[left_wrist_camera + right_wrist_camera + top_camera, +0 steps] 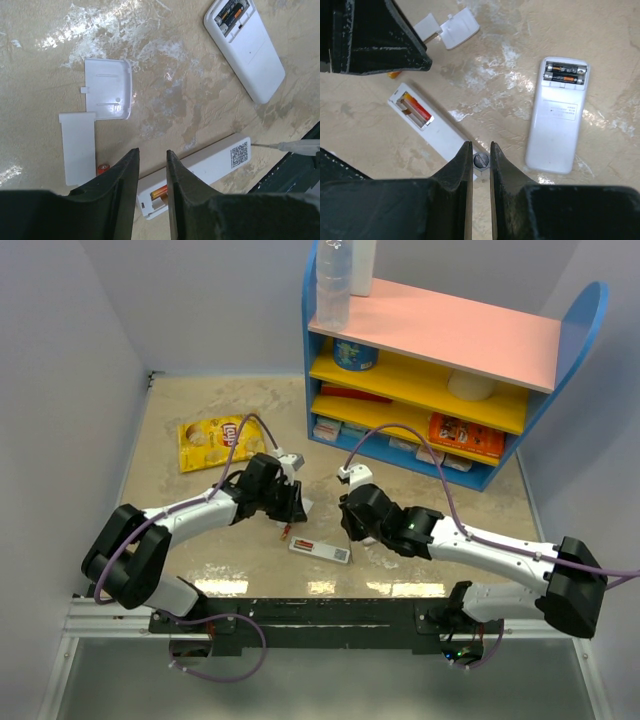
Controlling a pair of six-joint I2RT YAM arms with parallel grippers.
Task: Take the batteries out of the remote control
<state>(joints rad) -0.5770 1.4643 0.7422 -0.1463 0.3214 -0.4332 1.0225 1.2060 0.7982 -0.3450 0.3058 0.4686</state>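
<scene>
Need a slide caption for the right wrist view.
Right hand pinches a thin stick above the slim remote control, whose open slot shows one red-orange battery; a wider remote lies alongside.

Remote control [440, 131] lies on table [200, 100] w/ one battery [418, 108] in its slot. 2nd battery [103, 168] on table just beside flat cover [76, 145], nr slot end.

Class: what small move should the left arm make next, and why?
Probably lower the left gripper onto the slot end of the remote control and close on the last battery inside. The other battery already lies on the table, the left jaws stand open above the slot, and the right gripper seems to steady the remote's far end with a thin stick.
</scene>
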